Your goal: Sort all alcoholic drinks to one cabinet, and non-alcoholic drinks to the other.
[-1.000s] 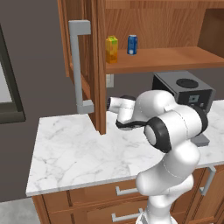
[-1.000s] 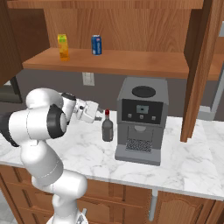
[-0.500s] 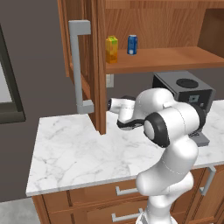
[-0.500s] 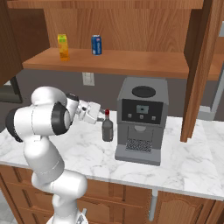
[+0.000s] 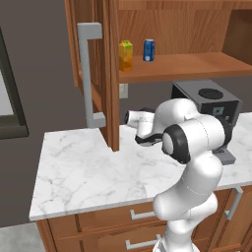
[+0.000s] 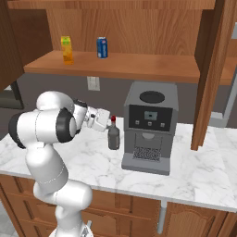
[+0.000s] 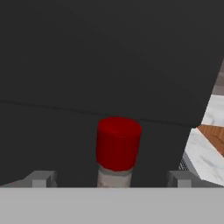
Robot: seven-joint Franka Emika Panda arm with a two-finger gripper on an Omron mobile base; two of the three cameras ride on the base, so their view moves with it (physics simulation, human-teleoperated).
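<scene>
1. Right now your gripper stands wide, with nothing held; you see it in the right base view level with the neck of the squat grey bottle, just beside it on the arm's side.
2. Along the hand, the bottle's red cap sits between the two finger tips, with clear space on either side of it, so the tips are not touching it.
3. You find that bottle upright on the marble counter, just beside the grey coffee machine, well back from the counter's front edge.
4. Behind the cap, the hand view gives you the dark side of the coffee machine and a sliver of marble at the right edge.
5. Up on the wooden cabinet shelf, the yellow-orange juice carton with the green top stands upright towards the shelf's left end as you see it in the right base view.
6. Near it, the small blue soda can stands upright on the same shelf, apart from the carton.
7. From the left base view, you see the carton and the can just past the open cabinet door with its grey handle.
8. You cannot see the bottle from that side, since the arm covers that spot on the counter.
</scene>
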